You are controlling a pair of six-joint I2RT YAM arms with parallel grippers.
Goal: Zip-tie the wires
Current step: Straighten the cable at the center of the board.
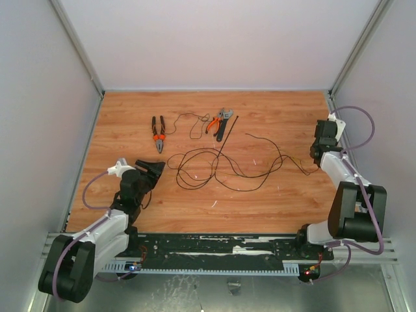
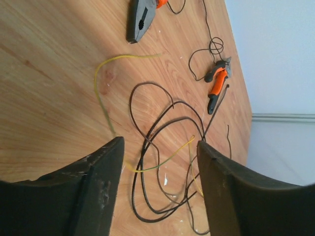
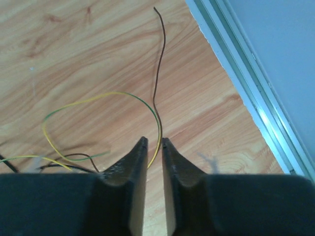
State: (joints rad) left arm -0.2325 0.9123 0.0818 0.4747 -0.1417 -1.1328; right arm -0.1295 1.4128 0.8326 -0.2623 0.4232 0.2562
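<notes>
Lower left of the top view, left gripper [image 2: 160,143] gapes wide, empty, facing the wires [image 1: 214,168]; right gripper [image 3: 154,141], far right, barely ajar, yellow strand [image 3: 159,129] in its gap

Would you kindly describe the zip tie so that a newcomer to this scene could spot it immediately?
On the wooden table, look toward the middle of the far edge, where hand tools lie. The zip tie lies just right of the right-hand pliers, slanting back toward the near side. Unlike the wires looping around it, it is a short, straight black strip.
</notes>
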